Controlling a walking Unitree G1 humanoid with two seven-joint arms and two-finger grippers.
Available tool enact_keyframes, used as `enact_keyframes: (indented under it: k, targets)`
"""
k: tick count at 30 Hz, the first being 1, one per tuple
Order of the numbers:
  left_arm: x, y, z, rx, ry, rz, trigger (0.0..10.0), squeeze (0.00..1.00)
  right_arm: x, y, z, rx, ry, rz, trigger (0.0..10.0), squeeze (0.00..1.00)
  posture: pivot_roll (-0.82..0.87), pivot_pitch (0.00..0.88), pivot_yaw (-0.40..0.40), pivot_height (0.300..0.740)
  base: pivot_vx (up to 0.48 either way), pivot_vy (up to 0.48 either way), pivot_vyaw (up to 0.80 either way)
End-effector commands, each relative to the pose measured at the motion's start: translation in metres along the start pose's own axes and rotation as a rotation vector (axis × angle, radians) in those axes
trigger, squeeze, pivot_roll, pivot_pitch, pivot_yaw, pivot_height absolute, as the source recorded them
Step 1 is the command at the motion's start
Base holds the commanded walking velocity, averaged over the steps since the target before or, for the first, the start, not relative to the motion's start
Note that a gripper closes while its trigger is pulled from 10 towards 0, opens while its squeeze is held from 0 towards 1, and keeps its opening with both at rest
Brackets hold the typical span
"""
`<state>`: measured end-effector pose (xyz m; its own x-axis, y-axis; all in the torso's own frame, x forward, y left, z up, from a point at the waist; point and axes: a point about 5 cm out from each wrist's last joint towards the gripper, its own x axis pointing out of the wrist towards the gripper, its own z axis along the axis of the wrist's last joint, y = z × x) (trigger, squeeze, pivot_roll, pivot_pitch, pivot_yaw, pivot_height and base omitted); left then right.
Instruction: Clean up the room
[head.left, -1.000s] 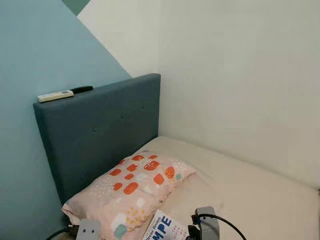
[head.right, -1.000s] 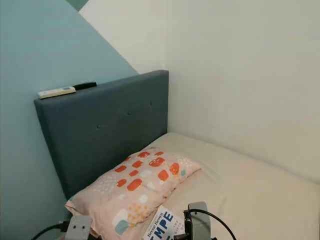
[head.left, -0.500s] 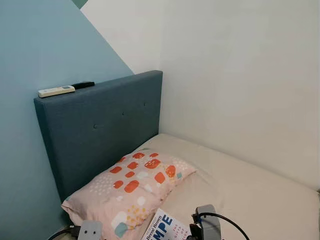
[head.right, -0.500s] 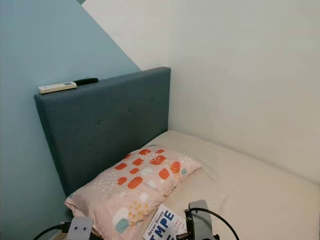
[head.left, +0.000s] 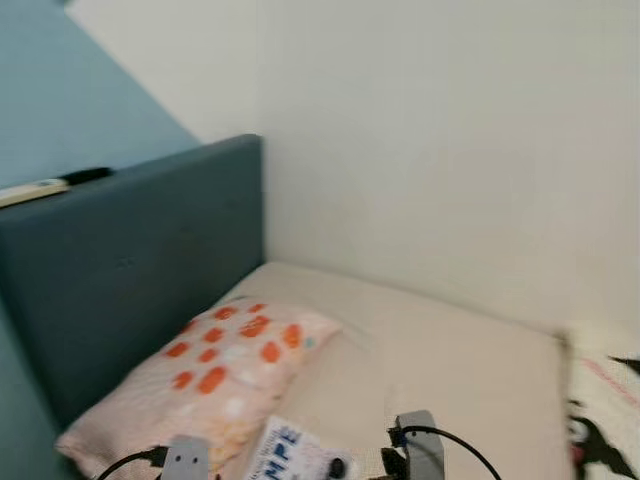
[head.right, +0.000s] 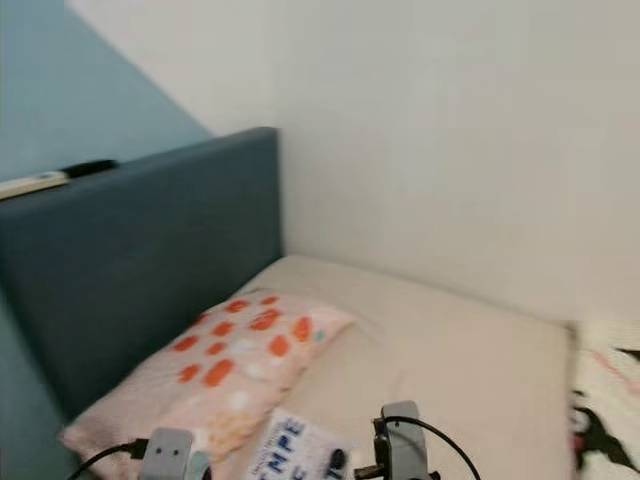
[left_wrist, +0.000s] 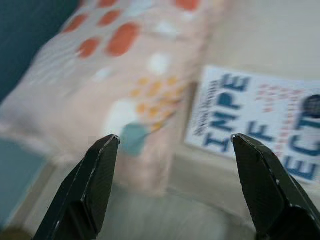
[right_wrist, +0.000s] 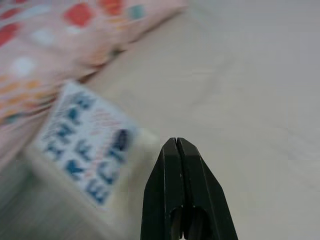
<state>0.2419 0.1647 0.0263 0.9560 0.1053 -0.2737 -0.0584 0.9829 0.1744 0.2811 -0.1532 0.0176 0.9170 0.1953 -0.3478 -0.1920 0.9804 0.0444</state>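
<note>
Book (head.right: 290, 445) apparently unmoved beside pillow (head.right: 215, 370); camera swung right.

We see both wrists low at the bottom of the head views. Our left gripper (left_wrist: 172, 150) holds its fingers (left_wrist: 95, 175) spread wide apart; our right gripper (right_wrist: 177, 145) has its fingers pressed together, gripping nothing.

White blue-lettered book (head.right: 290, 447) flat on bed, beside pillow (head.right: 215, 372)

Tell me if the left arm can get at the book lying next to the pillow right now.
Probably yes. The left gripper hangs open above the book, which lies on the mattress beside the pillow, only a small black object on top of it.
</note>
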Motion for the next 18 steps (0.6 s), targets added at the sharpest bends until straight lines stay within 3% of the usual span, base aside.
enact_keyframes:
  k: [1,18]
  targets:
    - [-0.0026,0.002,-0.0041,0.018,0.013,-0.001,10.0,0.0,-0.0006,0.0041,-0.0061,0.033,0.027,0.013,10.0,0.0,-0.04,0.087,-0.063,0.74,0.0,0.0,-0.8]
    - [-0.0025,0.0029,-0.0018,0.018,0.005,-0.019,10.0,0.0,0.0003,0.0089,-0.0085,0.088,0.05,0.05,10.0,0.0,-0.04,0.093,-0.054,0.74,0.0,0.0,-0.8]
